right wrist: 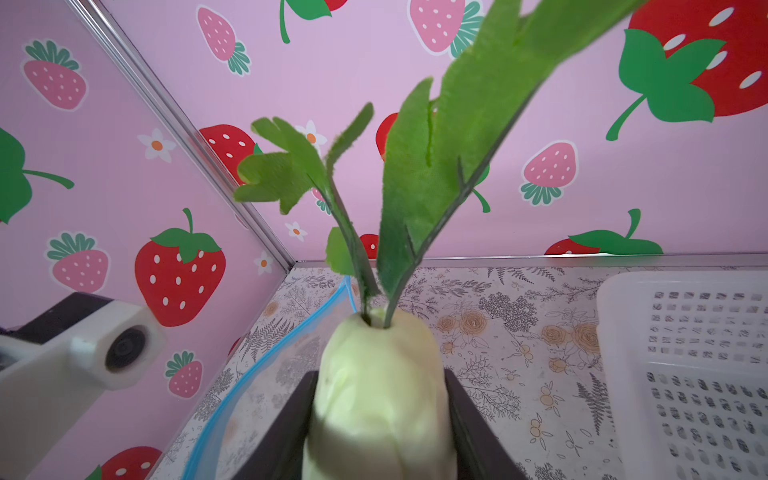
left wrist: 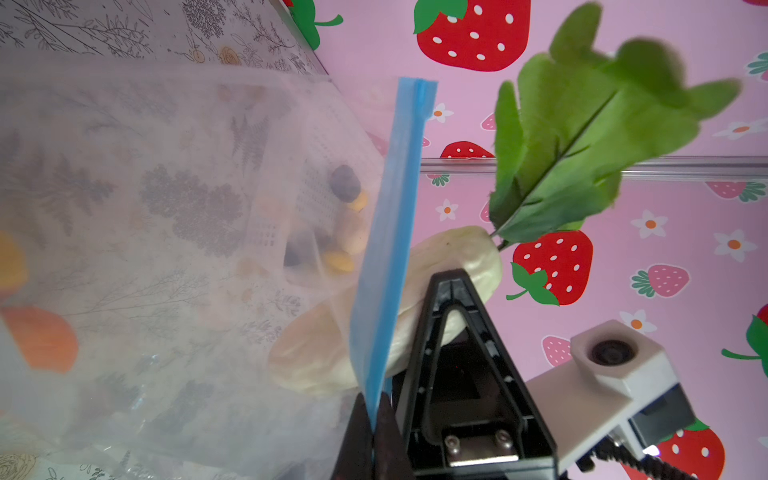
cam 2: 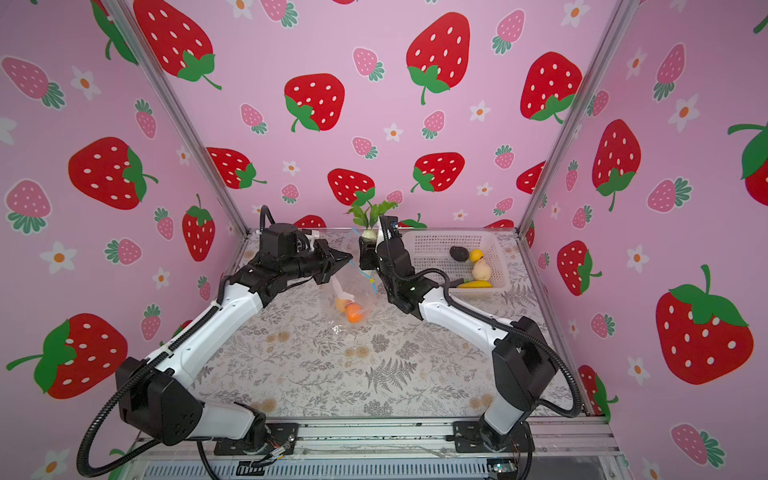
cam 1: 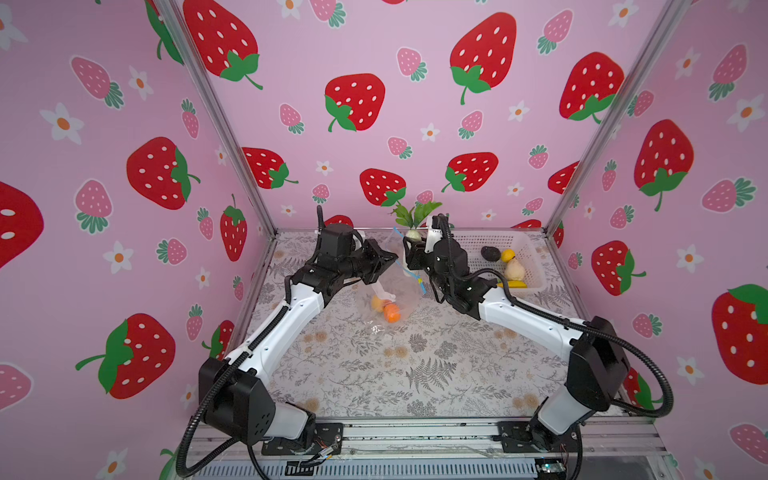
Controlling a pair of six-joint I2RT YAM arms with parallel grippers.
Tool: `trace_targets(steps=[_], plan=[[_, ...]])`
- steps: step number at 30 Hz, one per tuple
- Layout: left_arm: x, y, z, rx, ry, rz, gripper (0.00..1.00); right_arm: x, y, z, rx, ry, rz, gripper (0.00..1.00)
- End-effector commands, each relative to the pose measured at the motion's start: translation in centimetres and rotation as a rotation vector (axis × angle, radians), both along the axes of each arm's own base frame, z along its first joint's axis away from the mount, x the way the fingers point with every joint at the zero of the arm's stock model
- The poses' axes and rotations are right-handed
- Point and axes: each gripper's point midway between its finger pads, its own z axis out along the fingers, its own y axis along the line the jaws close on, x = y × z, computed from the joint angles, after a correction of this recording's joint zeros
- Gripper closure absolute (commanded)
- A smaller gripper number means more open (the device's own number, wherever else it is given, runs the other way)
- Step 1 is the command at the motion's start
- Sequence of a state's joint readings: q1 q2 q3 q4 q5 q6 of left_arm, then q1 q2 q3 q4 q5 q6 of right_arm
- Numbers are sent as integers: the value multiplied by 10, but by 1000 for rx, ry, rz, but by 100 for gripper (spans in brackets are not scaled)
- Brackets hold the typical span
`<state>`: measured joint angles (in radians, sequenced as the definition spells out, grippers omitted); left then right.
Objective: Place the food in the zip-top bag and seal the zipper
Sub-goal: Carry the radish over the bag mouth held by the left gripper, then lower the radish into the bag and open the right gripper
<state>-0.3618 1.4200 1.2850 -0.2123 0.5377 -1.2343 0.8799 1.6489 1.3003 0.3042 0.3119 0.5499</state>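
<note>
The white plastic mesh basket (cam 1: pixel 505 240) stands at the far right corner of the floral-patterned tabletop (cam 1: pixel 415 365) and serves as the reference. Inside the basket lie a dark avocado (cam 1: pixel 491 252), a yellow lemon (cam 1: pixel 508 255), a pale rounded piece (cam 1: pixel 514 270) and a yellow banana (cam 1: pixel 513 284). The clear, crinkly plastic zip-top bag (cam 1: pixel 397 297) is just left of the basket in both top views, its bottom resting on the tabletop and its mouth raised. The left gripper (left wrist: pixel 374 411), on the far side of the bag from the basket, has its fingers (left wrist: pixel 355 440) pressed together on the light-blue zipper strip (left wrist: pixel 395 216), holding the mouth edge up. The right gripper (right wrist: pixel 380 419), between the bag and the basket, clamps the white radish with green leaves (right wrist: pixel 376 386) at mid-body, one finger on each side, leaves pointing up. In the left wrist view the lower end of the radish (left wrist: pixel 316 353) shows through the bag film past the zipper strip. A round orange (cam 1: pixel 391 313) and a yellowish piece (cam 1: pixel 377 303) lie at the bottom of the bag.
</note>
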Motion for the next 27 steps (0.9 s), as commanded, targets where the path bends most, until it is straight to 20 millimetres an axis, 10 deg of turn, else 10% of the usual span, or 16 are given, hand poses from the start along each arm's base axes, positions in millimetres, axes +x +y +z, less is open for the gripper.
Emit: trace_targets(steps=[1, 27], plan=[[2, 0, 3, -15, -14, -2, 100, -1, 5, -3, -21, -11, 13, 56], [3, -3, 3, -18, -16, -10, 100, 7, 2, -10, -45, 32, -43, 41]])
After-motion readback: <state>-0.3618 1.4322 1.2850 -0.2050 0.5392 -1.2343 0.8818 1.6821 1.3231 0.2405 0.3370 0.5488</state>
